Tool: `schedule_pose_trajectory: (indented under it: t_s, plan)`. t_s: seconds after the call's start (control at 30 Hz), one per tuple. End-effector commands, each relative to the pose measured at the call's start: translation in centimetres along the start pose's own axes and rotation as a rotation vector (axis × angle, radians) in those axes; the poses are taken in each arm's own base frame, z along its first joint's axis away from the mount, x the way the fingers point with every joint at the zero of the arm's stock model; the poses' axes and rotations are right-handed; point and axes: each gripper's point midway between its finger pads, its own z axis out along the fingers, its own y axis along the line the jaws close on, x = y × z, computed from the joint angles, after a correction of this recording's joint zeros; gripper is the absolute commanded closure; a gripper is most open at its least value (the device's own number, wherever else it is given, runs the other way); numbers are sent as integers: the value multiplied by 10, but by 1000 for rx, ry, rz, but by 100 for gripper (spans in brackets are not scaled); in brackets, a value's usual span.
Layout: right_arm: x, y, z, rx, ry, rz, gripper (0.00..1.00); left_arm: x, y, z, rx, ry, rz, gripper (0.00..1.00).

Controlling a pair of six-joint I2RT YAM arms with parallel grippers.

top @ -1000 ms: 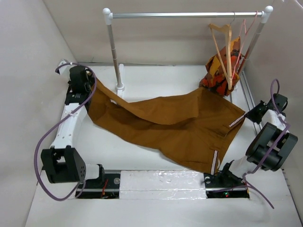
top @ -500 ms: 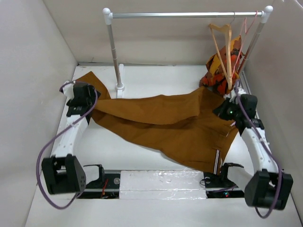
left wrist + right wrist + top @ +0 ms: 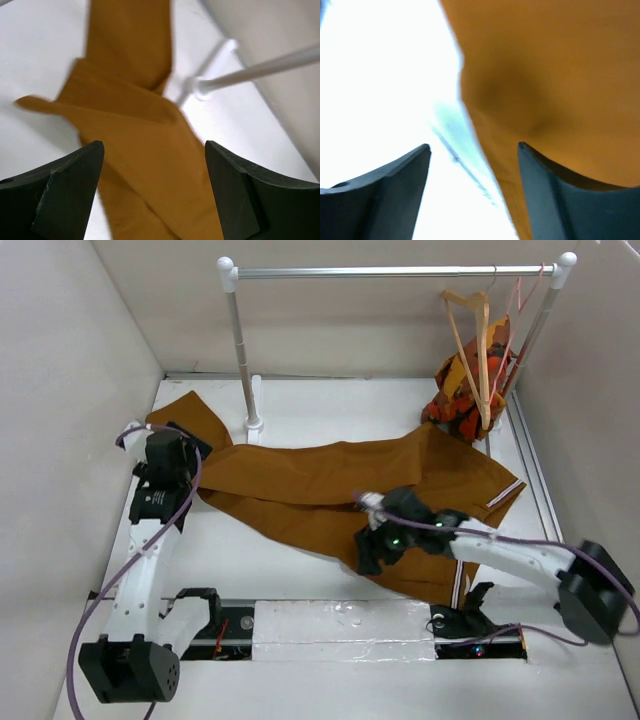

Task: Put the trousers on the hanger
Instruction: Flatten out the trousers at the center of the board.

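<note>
Right gripper (image 3: 371, 550): swung left to near edge of trousers (image 3: 320, 485), spread flat mid-table; fingers parted, empty, likely to gather cloth. Left gripper (image 3: 170, 443): parted, empty, over far-left legs. Hanger (image 3: 478, 350): far-right rail (image 3: 400, 272)

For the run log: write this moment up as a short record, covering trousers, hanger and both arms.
trousers: rust-brown, spread flat on the table
hanger: wooden, hooked on the rail at far right, no trousers on it
left arm: jaws open above the trousers, gripping nothing
right arm: jaws open over the trousers' near edge, gripping nothing
task state: not done
</note>
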Motion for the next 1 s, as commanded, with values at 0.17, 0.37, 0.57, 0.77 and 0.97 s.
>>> schedule_pose_trajectory:
  t_s: [0.17,0.37,0.57,0.77,0.97]
  plan:
    - [-39,37,72,232,21,-273,21,5,-52,12,124,62,130,21]
    - [21,19,99,432,180,-336,92,14,-47,53,18,165,195,20]
    - [85,67,82,276,279,-467,100,-9,-69,62,28,106,160,20]
    - [128,112,23,48,363,-512,99,-29,-84,79,-23,71,176,19]
    - [55,102,-18,160,160,-357,19,-10,-76,87,-38,103,186,20]
